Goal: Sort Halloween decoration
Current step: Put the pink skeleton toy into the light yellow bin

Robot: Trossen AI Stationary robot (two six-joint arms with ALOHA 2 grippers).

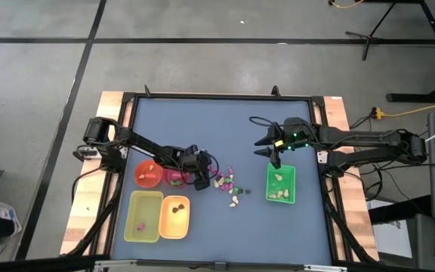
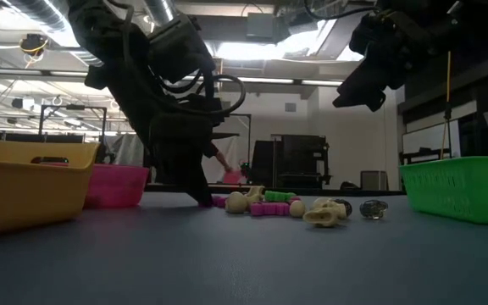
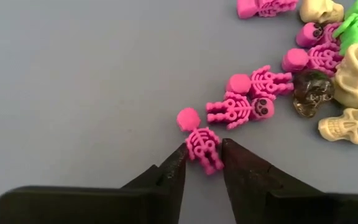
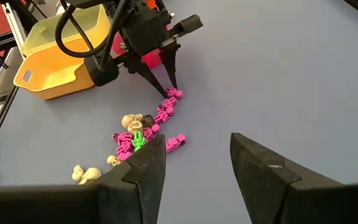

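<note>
At the counter's (image 1: pixel 202 128) centre, the left hand (image 3: pixel 202 163) pinches a magenta skeleton (image 3: pixel 202 143) off the trinket pile's edge for sorting; the right hand (image 4: pixel 197 158) hovers unclenched.

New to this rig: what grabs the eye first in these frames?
The left gripper is down at the table, its fingers closing on a magenta skeleton at the edge of a small heap of trinkets mid-table. The right gripper hovers open above the green tray. Left of the heap sit bowls and two more trays.
</note>
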